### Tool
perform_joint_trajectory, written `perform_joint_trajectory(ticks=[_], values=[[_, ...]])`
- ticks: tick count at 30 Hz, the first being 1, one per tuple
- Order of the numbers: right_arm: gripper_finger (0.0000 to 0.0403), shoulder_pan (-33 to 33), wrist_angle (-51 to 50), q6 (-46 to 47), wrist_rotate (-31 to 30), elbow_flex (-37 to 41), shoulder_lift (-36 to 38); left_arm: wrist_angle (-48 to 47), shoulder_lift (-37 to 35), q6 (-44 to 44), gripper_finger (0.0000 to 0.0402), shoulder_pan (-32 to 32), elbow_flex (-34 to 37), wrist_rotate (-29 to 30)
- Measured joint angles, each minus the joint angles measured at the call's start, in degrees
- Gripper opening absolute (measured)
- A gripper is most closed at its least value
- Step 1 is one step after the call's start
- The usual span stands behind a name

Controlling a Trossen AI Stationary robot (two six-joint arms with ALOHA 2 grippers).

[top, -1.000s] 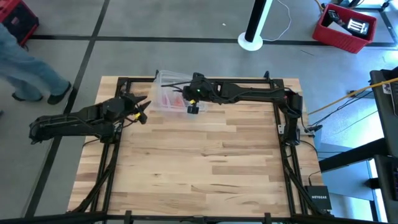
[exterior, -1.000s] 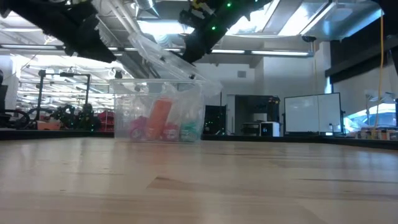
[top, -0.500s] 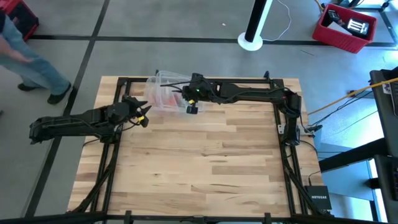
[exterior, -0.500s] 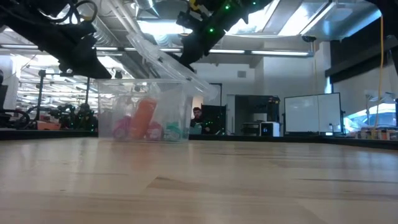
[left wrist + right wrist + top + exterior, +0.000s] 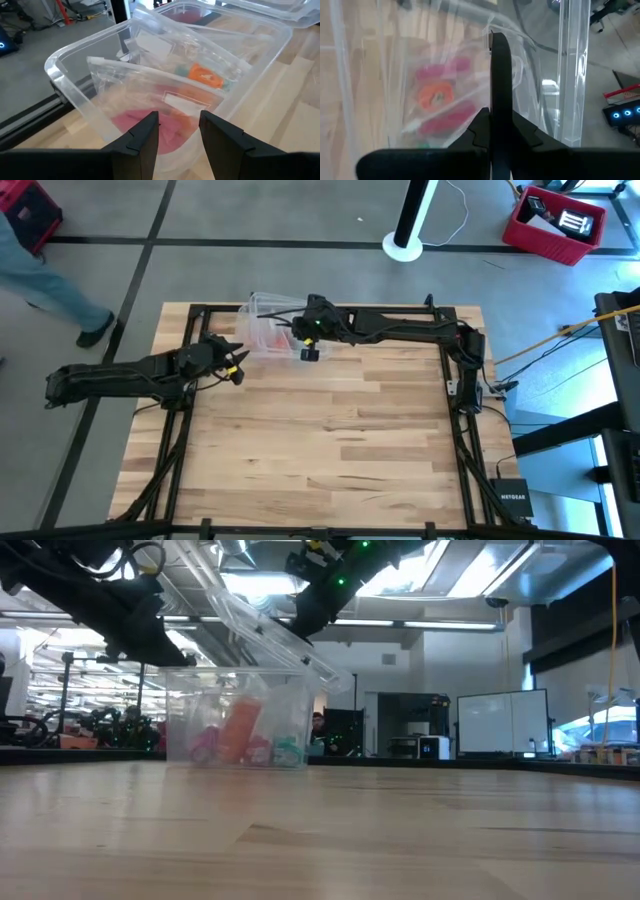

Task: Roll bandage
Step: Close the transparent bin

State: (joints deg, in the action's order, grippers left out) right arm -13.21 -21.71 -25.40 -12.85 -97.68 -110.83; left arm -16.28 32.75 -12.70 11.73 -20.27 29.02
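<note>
Clear plastic box point(image 5: 240, 720) on wooden table point(image 5: 400, 840), orange bandage point(image 5: 241, 730) inside, lid point(image 5: 262, 632) raised, dark arms overhead.

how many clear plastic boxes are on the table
1: the clear plastic box sits at the table's far edge, between the left hand and the right hand. No other clear plastic box shows on the wood.

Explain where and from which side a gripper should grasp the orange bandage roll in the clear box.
Judging by its pose, grip the orange bandage roll across its curved sides, coming down through the clear box's open top; it lies among plastic bags, so walls block any sideways approach.
</note>
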Motion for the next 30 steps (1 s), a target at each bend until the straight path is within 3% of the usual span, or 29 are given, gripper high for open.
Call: perform_joint_trajectory(ticks=[8,14,23,30], values=[[0.0034,0.1,-3.9,-0.3,1.0,-4.1,0.0,7.7,6.5,2.6,0.0137,0.0,0.0,-2.7],[0.0036,0.1,-0.4,1.0,3.0,-4.2,-0.6,11.5,9.8,5.6,0.0137,0.0,-0.1,-5.0],[0.0036,0.0,-2.3,1.0,2.9,-4.2,-2.8,1.5,5.9,7.1,0.0137,-1.8,-7.0,-4.9],[0.0036,0.1,-2.6,-0.3,0.7,-4.2,-2.7,-9.0,1.6,4.5,0.0137,-1.9,-8.8,0.3]])
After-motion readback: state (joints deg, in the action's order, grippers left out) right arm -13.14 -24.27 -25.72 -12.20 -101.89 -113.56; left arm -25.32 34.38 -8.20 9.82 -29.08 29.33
